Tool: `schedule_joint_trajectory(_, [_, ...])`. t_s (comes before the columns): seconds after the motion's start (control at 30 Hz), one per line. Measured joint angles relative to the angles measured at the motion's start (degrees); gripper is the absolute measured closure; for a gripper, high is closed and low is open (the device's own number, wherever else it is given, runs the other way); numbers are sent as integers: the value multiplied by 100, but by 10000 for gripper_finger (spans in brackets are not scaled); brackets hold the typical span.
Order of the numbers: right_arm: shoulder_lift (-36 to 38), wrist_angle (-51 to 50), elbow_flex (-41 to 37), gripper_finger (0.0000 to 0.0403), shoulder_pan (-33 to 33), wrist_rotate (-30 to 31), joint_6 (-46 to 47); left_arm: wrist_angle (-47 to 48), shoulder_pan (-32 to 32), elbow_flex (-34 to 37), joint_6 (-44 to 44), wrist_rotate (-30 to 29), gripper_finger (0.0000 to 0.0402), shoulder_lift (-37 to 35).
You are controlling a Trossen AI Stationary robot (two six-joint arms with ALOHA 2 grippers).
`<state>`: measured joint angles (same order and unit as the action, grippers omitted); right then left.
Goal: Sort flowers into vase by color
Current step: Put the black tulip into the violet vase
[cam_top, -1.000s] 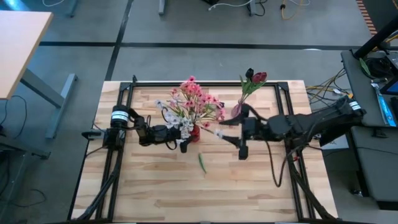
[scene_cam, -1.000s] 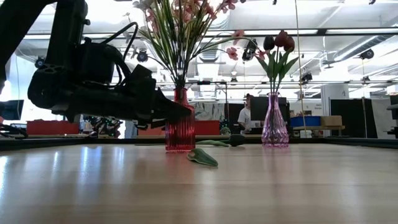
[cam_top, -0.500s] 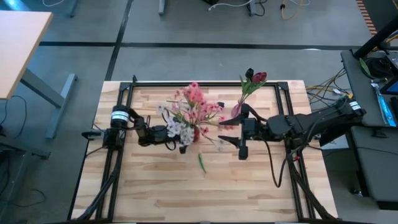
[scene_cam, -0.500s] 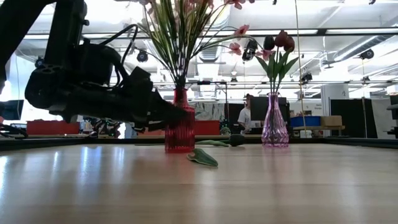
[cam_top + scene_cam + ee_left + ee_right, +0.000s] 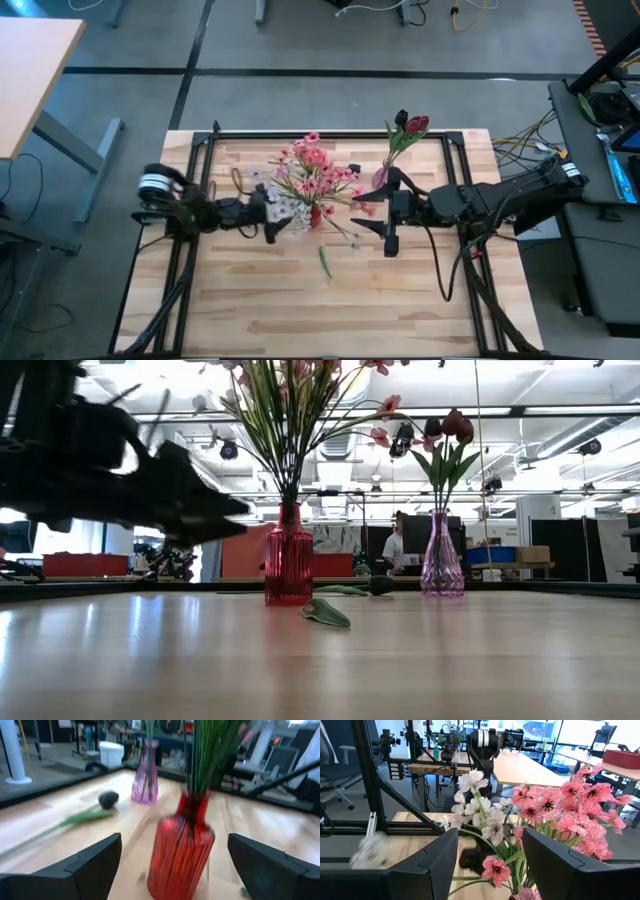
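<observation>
A red ribbed vase (image 5: 316,214) (image 5: 289,565) (image 5: 182,852) stands mid-table with pink sprays (image 5: 315,165) (image 5: 570,805) and white sprigs (image 5: 285,205) (image 5: 475,782) in it. A purple vase (image 5: 381,178) (image 5: 441,560) stands to its right and holds dark red and near-black buds (image 5: 413,125) (image 5: 452,425). Another dark-budded stem (image 5: 108,799) (image 5: 378,585) lies flat on the table between the vases. My left gripper (image 5: 270,225) (image 5: 175,870) is open, a little left of the red vase. My right gripper (image 5: 362,212) (image 5: 492,870) is open, just right of it, facing the blossoms.
A loose green leaf (image 5: 324,262) (image 5: 327,612) lies on the wood nearer than the red vase. A black frame (image 5: 330,133) runs along the table's far edge and sides. The near half of the table (image 5: 330,310) is bare wood.
My left gripper has drawn back from the red vase toward the table's left edge, and its arm has folded back with it. The vase stays upright in place and its blossoms have swayed slightly.
</observation>
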<state>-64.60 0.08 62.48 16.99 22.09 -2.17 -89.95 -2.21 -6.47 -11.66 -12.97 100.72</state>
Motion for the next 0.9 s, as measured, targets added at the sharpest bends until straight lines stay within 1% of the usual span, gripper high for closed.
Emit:
schedule_joint_trajectory(0.17, [0, -73, 0, 188, 0, 2, -2, 38, -30, 611, 17, -73, 54, -1035])
schedule_joint_trajectory(0.2, [0, -86, 0, 188, 0, 0, -8, 153, -47, 596, 34, -135, 54, -1212])
schedule_joint_trajectory(0.27, [0, -136, 0, 188, 0, 2, -73, 703, -97, 534, 218, -269, 55, -1521])
schedule_joint_trajectory(0.37, [0, -150, 0, 188, 0, 2, -149, 1794, -287, 170, 500, -264, 61, -1865])
schedule_joint_trajectory(0.47, [0, -158, 0, 188, 0, 1, -166, 3254, -613, -403, 671, -224, 67, -2087])
schedule_joint_trajectory(0.6, [0, -218, 0, 188, 0, 2, -185, 5341, -1095, -1223, 1102, 197, 74, -2264])
schedule_joint_trajectory(0.63, [0, -235, 0, 188, 0, 0, -179, 5758, -1204, -1384, 1234, 203, 75, -2270])
schedule_joint_trajectory(0.73, [0, -318, 0, 188, 0, 0, -162, 6424, -1489, -1696, 1664, 210, 78, -2235])
schedule_joint_trajectory(0.9, [0, -381, 0, 188, 2, 0, -181, 6556, -1996, -1781, 2021, 500, 79, -2242])
